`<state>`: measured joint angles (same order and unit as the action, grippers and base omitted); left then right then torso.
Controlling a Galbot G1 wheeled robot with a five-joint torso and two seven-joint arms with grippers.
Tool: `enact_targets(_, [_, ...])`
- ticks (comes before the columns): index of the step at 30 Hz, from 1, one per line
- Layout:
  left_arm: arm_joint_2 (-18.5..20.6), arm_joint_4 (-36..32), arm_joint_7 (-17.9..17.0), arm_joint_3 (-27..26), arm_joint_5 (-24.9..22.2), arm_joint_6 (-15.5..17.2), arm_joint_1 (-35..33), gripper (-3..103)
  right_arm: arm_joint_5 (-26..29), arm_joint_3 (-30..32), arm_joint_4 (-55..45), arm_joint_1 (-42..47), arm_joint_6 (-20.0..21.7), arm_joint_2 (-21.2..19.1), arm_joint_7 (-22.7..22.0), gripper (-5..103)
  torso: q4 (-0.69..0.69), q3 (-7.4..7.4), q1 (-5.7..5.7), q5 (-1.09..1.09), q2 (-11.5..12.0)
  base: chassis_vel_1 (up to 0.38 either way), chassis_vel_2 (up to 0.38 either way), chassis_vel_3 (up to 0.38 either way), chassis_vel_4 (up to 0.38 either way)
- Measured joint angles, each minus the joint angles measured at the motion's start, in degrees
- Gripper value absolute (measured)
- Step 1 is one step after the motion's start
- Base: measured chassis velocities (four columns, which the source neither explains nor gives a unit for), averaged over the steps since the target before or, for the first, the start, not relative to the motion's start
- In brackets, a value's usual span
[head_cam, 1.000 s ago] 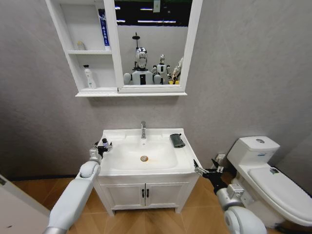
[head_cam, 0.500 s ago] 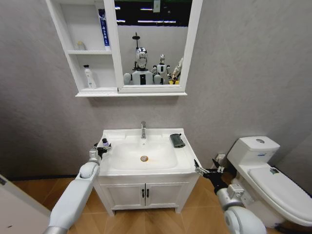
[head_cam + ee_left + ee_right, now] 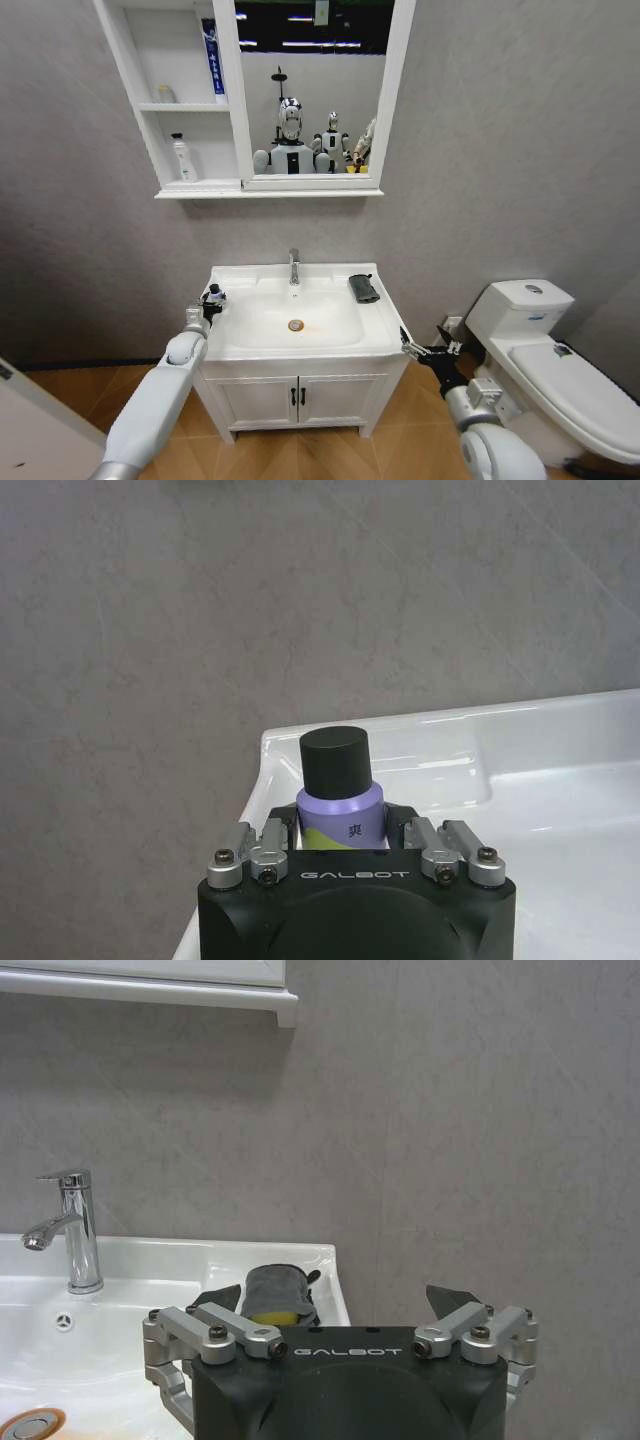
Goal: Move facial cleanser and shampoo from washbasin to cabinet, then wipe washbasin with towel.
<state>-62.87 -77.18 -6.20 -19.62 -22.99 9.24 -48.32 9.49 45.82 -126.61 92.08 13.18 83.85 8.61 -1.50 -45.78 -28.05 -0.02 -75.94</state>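
- Shampoo bottle [image 3: 340, 798], purple with a black cap, stood upright on the washbasin's [image 3: 382, 345] left rim, clamped in the left pincer [image 3: 211, 300].
- Towel [image 3: 363, 288] lay on the back right corner.
- Right pincer [image 3: 411, 349] hung apart just beside the basin's right edge.

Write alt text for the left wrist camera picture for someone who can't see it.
The left gripper has its fingers on either side of a purple bottle with a black cap, at the corner of the white washbasin. A grey wall is behind.
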Motion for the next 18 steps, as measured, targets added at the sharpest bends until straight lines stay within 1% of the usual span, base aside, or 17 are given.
enact_targets(1, [0.09, -0.08, 0.07, -0.05, -0.06, 0.0, -0.12, 43, 0.01, -0.03, 0.0, 0.0, 0.0, 0.04, -0.01, 100, 0.0, 0.0, 0.0, 0.0, 0.0, 0.0, 0.0, 0.0, 0.0])
enact_targets(2, [0.16, -0.16, 0.11, -0.08, -0.08, 0.0, -0.22, 43, 0.01, -0.05, 0.01, 0.0, -0.01, 0.06, -0.02, 100, 0.0, 0.0, 0.0, 0.0, 0.0, 0.0, 0.0, 0.0, 0.0])
enact_targets(6, [0.27, -0.4, 0.18, -0.15, -0.09, -0.01, -0.46, 43, 0.02, -0.05, 0.02, -0.04, -0.02, 0.07, -0.04, 100, 0.0, 0.0, 0.0, 0.0, 0.0, 0.0, 0.0, 0.0, 0.0])
enact_targets(9, [0.56, -1.81, -0.23, -0.31, -0.44, 0.25, -0.91, 43, 0.05, -0.05, 0.02, -0.04, -0.03, 0.07, -0.06, 100, 0.01, 0.0, 0.0, -0.02, 0.0, 0.0, 0.0, 0.0, 0.0])
enact_targets(10, [1.0, -3.64, -0.86, -0.41, -1.01, 0.76, -1.31, 43, 0.08, -0.05, 0.02, 0.03, -0.04, 0.07, -0.08, 100, 0.01, 0.0, 0.0, -0.02, 0.0, 0.0, 0.0, 0.0, 0.0])
enact_targets(11, [1.99, -6.95, -2.08, -0.54, -2.35, 1.68, -2.0, 43, 0.09, -0.03, 0.02, 0.1, -0.17, 0.06, -0.09, 100, 0.0, 0.0, 0.0, 0.0, 0.0, 0.0, 0.0, 0.0, 0.0])
enact_targets(12, [1.99, -6.95, -2.08, -0.54, -2.35, 1.68, -2.0, 43, 0.09, -0.03, 0.02, 0.1, -0.17, 0.06, -0.09, 100, 0.0, 0.0, 0.0, 0.0, 0.0, 0.0, 0.0, 0.0, 0.0])
enact_targets(13, [2.77, -9.34, -3.03, -0.68, -3.15, 2.44, -2.49, 43, 0.08, -0.04, 0.09, 0.14, -0.3, 0.05, -0.1, 100, 0.0, 0.0, 0.0, -0.01, 0.0, 0.0, 0.0, 0.0, 0.0])
enact_targets(14, [4.2, -12.9, -4.84, -1.07, -4.16, 3.83, -3.14, 43, 0.08, -0.1, 0.15, 0.19, -0.36, 0.04, -0.1, 100, 0.0, 0.0, 0.0, -0.01, 0.0, 0.0, 0.0, 0.0, 0.0])
enact_targets(15, [4.2, -12.9, -4.84, -1.07, -4.16, 3.83, -3.14, 43, 0.08, -0.1, 0.15, 0.19, -0.36, 0.04, -0.1, 100, 0.0, 0.0, 0.0, -0.01, 0.0, 0.0, 0.0, 0.0, 0.0])
enact_targets(16, [5.71, -16.25, -6.95, -1.37, -5.26, 5.3, -3.62, 43, 0.05, -0.24, 0.17, 0.19, -0.38, 0.07, -0.1, 100, 0.0, 0.0, 0.0, -0.02, 0.0, 0.0, 0.0, 0.0, 0.0])
enact_targets(17, [7.72, -20.75, -9.73, -1.88, -7.18, 7.82, -4.08, 43, 0.02, -0.42, 0.19, 0.18, -0.39, 0.14, -0.1, 100, 0.01, 0.0, 0.0, 0.0, 0.0, 0.0, 0.0, 0.0, 0.0])
enact_targets(18, [9.72, -24.76, -11.68, -2.22, -9.48, 10.13, -4.28, 43, -0.01, -0.5, 0.23, 0.12, -0.39, 0.17, -0.1, 100, 0.02, 0.0, 0.0, -0.01, 0.0, 0.0, 0.0, 0.0, 0.0])
